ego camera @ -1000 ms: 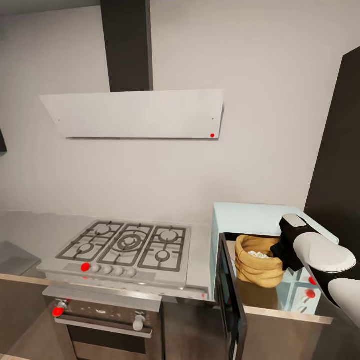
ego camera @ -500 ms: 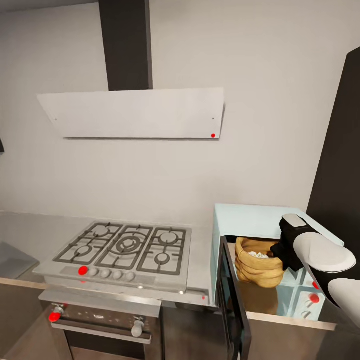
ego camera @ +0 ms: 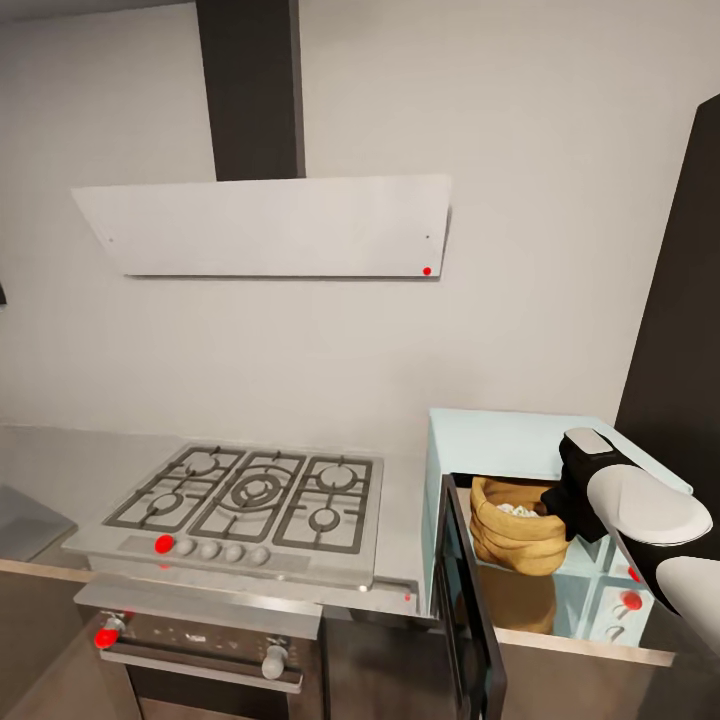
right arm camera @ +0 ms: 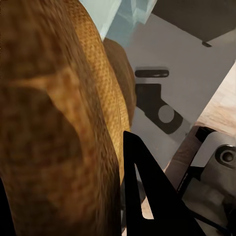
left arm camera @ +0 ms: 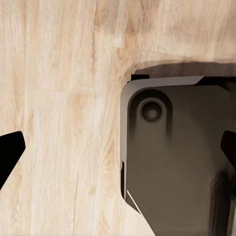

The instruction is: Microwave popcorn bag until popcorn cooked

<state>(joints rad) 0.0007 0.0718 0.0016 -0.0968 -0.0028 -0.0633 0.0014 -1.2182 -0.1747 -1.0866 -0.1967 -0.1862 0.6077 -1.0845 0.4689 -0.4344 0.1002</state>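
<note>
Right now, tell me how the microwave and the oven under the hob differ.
The microwave is pale blue-white; the oven is dark steel. The microwave's door hangs open with the popcorn bag held in front of it; the oven's door is shut. The microwave sits on the countertop, the oven below it. Both carry red dots.

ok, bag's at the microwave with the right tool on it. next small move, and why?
Probably keep the right tool closed and move the bag in: the crumpled tan-orange paper popcorn bag appears to be held upright in front of the pale blue boxy microwave, whose dark-framed glass door stands open.
</note>
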